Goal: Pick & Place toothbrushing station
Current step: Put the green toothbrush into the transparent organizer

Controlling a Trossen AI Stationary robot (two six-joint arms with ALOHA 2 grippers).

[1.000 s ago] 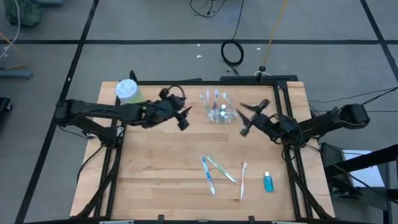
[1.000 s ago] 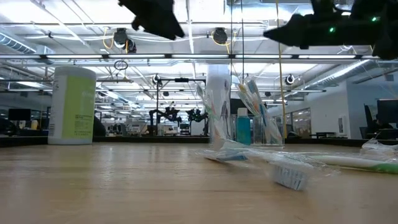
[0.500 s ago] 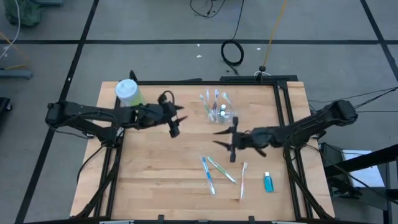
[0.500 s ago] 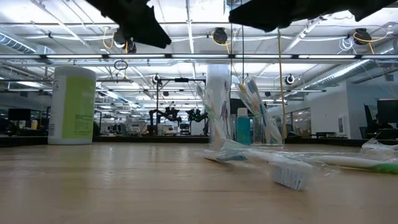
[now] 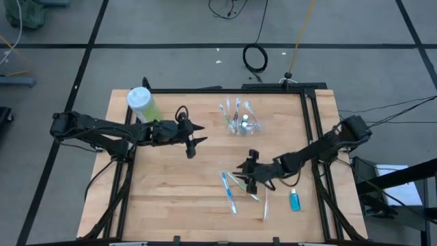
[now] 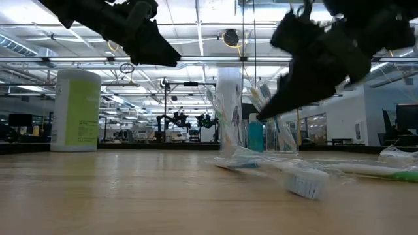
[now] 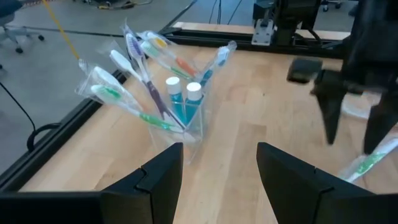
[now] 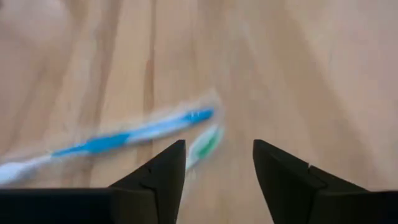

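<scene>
A small clear cup stands at the table's far middle and holds several wrapped toothbrushes and two teal tubes. A blue toothbrush, a green one and a white one lie flat on the near middle. A teal tube lies to their right. My right gripper hangs open and empty just above the green and blue toothbrushes. My left gripper is open and empty in the air, left of the cup.
A tall green bottle with a white cap stands at the far left corner. Black frame rails run along the table's edges. Bare wood lies at the near left.
My right gripper has left the spot beside the cup. It has swung toward the table's near edge and somewhat left, and has come down over the loose toothbrushes. My left gripper has drawn back a little toward the left and lowered. Nothing on the table has moved.
</scene>
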